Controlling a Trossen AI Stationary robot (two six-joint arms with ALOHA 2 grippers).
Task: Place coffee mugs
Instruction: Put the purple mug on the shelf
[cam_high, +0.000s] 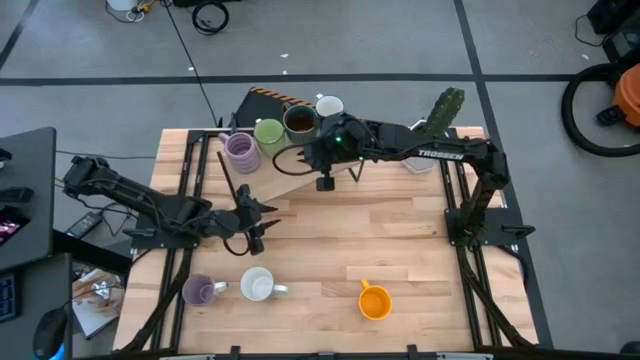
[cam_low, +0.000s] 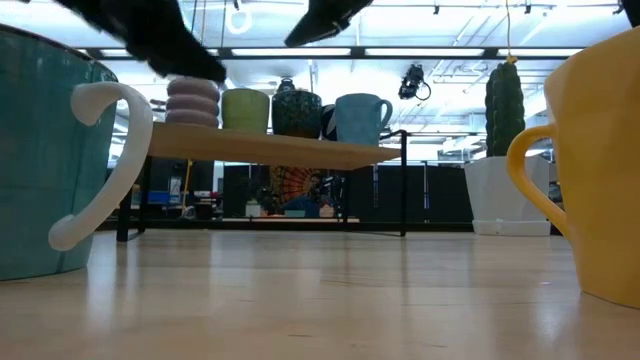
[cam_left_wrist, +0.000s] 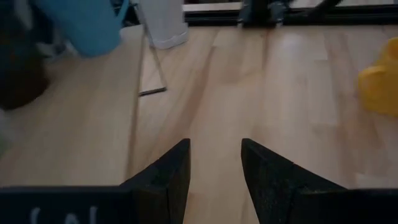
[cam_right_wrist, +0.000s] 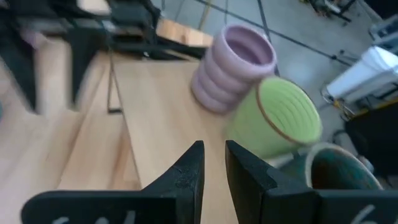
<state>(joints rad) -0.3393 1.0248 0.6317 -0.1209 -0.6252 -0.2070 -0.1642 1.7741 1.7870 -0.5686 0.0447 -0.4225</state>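
Note:
A low wooden shelf (cam_high: 290, 180) at the table's far left carries a row of mugs: purple (cam_high: 240, 150), green (cam_high: 268, 132), dark brown (cam_high: 299, 121) and white (cam_high: 329, 106). A blue mug (cam_low: 362, 118) shows there in the low view. My right gripper (cam_right_wrist: 214, 162) hovers above the shelf beside the green mug (cam_right_wrist: 277, 118), with a narrow gap between its fingers and nothing in it. My left gripper (cam_left_wrist: 214, 162) stands open and empty over the table's left middle (cam_high: 262, 225). A purple (cam_high: 198, 290), a white (cam_high: 258, 285) and an orange mug (cam_high: 374, 300) rest on their bases near the front edge.
A white pot with a cactus (cam_high: 440, 115) stands at the far right, behind my right arm. Bare wood (cam_high: 380, 230) lies between the shelf and the front mugs. Black frame rails (cam_high: 190, 200) run along both sides of the table.

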